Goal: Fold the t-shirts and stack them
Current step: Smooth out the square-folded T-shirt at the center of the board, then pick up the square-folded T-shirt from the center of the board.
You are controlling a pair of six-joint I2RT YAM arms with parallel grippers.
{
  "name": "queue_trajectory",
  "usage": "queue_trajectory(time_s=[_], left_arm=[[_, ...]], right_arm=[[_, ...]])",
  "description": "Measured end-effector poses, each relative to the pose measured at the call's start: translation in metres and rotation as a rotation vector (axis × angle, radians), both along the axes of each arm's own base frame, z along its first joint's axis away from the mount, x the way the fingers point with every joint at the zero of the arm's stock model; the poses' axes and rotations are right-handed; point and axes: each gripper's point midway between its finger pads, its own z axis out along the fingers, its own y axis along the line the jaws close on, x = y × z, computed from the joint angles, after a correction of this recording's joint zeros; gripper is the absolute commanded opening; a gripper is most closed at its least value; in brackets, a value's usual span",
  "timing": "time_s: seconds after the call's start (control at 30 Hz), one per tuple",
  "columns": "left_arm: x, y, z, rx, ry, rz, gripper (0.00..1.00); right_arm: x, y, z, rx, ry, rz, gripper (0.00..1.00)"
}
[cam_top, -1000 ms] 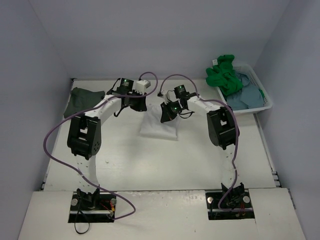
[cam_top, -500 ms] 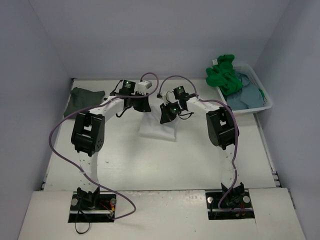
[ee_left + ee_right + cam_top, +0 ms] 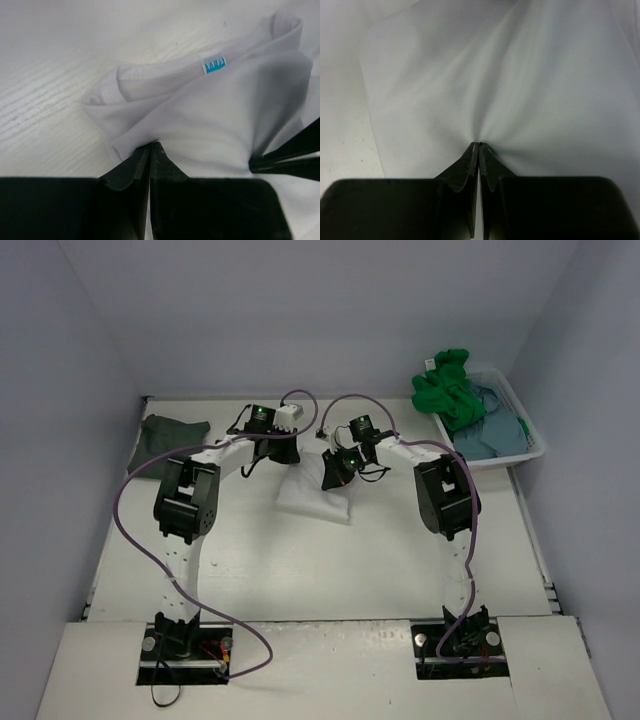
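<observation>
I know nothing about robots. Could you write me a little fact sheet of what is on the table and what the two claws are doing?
Left claw: shut, pinching the white t-shirt below its collar
Right claw: shut, pinching the same shirt's cloth
White t-shirt position: middle of the table, bunched
Collar label: blue tag
Dark grey t-shirt: far left of the table
Green t-shirt: heaped in the basket, far right
Blue-grey t-shirt: in the basket, beside the green one

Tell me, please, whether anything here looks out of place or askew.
The green t-shirt is heaped in a crumpled mound, spilling over the rim of the white basket at the table's far right; nothing else stands out.
</observation>
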Motion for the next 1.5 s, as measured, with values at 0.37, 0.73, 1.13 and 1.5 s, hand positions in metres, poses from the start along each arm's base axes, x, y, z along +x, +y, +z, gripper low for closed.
queue_trajectory(time_s=[0.37,0.73,1.13,1.5], left_arm=[[0.032,0.01,0.005,0.057,-0.084,0.093,0.0],[0.023,0.02,0.001,0.096,-0.031,0.101,0.0],[-0.005,0.056,0.091,0.045,-0.09,0.132,0.0],[-0.073,0.05,0.058,-0.001,0.104,0.037,0.0]], right_arm=[[-0.002,0.0,0.0,0.005,0.001,0.006,0.0],[0.0,-0.004,0.001,-0.022,-0.01,-0.008,0.0],[0.02,-0.03,0.024,-0.104,-0.107,-0.084,0.0],[0.035,-0.054,0.041,-0.134,-0.148,-0.15,0.0]])
